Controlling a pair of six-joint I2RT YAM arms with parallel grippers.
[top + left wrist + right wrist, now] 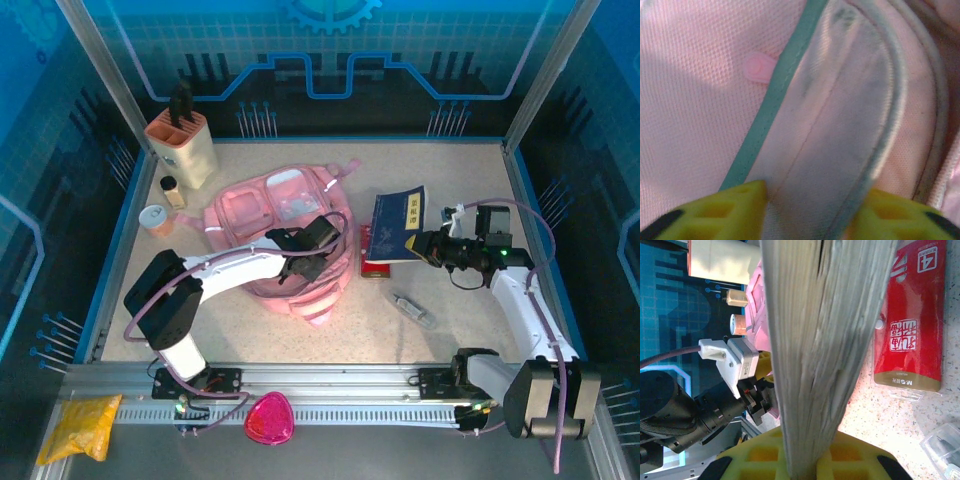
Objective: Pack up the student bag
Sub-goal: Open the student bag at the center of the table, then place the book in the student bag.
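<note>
student bag (285, 215) lies centre of desk (460, 300). left claw (807, 212) straddles its opening flap, probably to spread the mouth; can't tell if it's pinching. right claw (805, 460) is clamped on blue book (400, 222), raised for loading.

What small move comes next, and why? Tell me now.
Probably close the left pincer on the rim of the student bag and lift it to hold the mouth open: its fingers straddle that rim, and the right pincer grips the blue book beside the bag, ready to go in.
</note>
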